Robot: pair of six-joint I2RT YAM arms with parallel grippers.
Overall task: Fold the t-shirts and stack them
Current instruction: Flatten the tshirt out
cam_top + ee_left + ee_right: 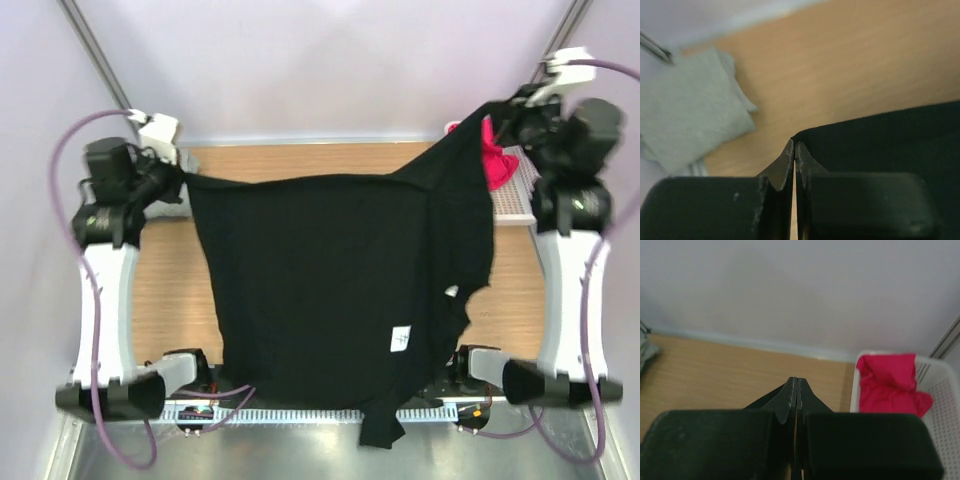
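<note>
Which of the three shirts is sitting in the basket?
The magenta-red shirt, bunched in the white basket. The black shirt hangs between the left gripper and the right gripper; the grey shirt lies on the table.

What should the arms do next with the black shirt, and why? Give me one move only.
Probably lower both arms together, laying the black t-shirt flat on the table. The left gripper and right gripper are each shut on its edge, the cloth hangs spread between them, and its lower end trails past the near edge.

black tee (330, 290) spread, grey tee (685, 110) folded, magenta (890, 385) crumpled
</note>
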